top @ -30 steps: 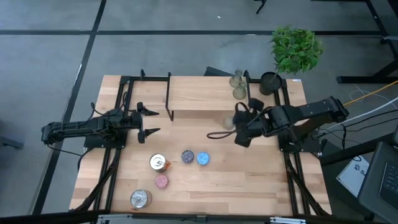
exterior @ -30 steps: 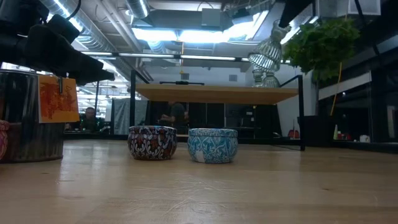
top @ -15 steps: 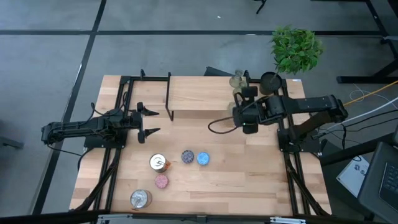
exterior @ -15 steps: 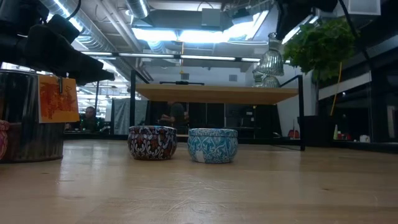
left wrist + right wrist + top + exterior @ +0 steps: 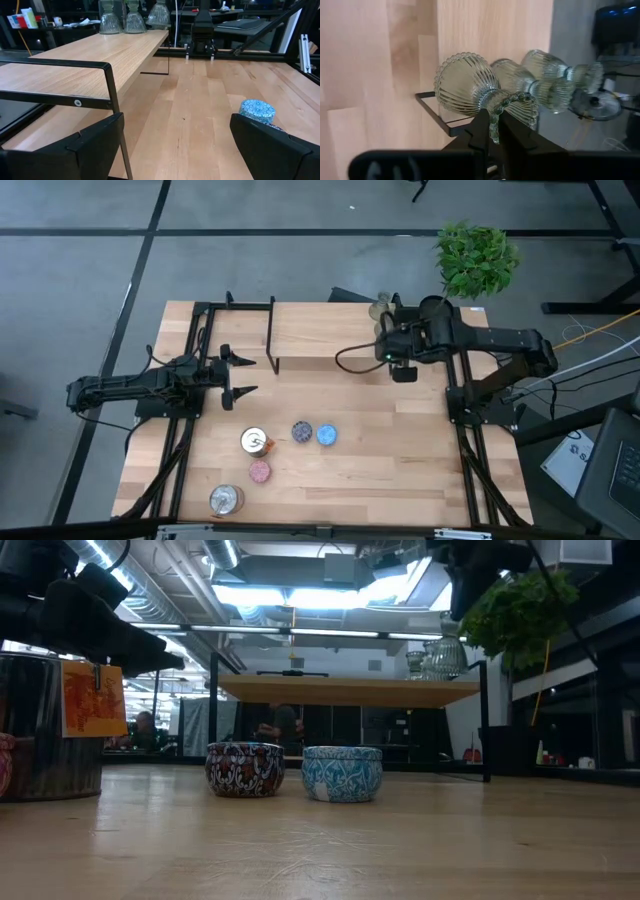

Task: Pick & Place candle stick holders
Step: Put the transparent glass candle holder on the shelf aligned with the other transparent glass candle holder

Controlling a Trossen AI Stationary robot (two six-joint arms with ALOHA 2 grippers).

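Note:
My right gripper (image 5: 389, 346) is shut on a pale green ribbed glass holder (image 5: 470, 90) at the right end of the raised wooden shelf (image 5: 325, 332). Two more green glass holders (image 5: 545, 85) stand on the shelf right beside it, toward the far edge. The low view shows the held holder (image 5: 445, 658) upright at shelf-top height. My left gripper (image 5: 243, 375) is open and empty above the table's left half. Blue (image 5: 326, 434), purple-speckled (image 5: 301, 431), pink (image 5: 259, 471) and two silvery holders (image 5: 256, 441) (image 5: 226, 499) stand on the tabletop. My right gripper pinches the holder's beaded top rim (image 5: 496, 122) between its two fingers (image 5: 481, 131). It comes at it from above. The holder is upright below the fingers, its ribbed foot (image 5: 445, 672) at the shelf top; whether it rests on the shelf I cannot tell.
A black pot with a green plant (image 5: 436, 311) stands at the far right corner, close behind my right arm. Black metal frames (image 5: 107, 80) carry the shelf. The tabletop's right near part (image 5: 400, 460) is bare wood.
My right gripper has carried the glass holder from above the table's middle right toward the far edge, to the shelf's right end. The holder was tilted and high; it now stands upright and lower, at shelf height beside the other two.

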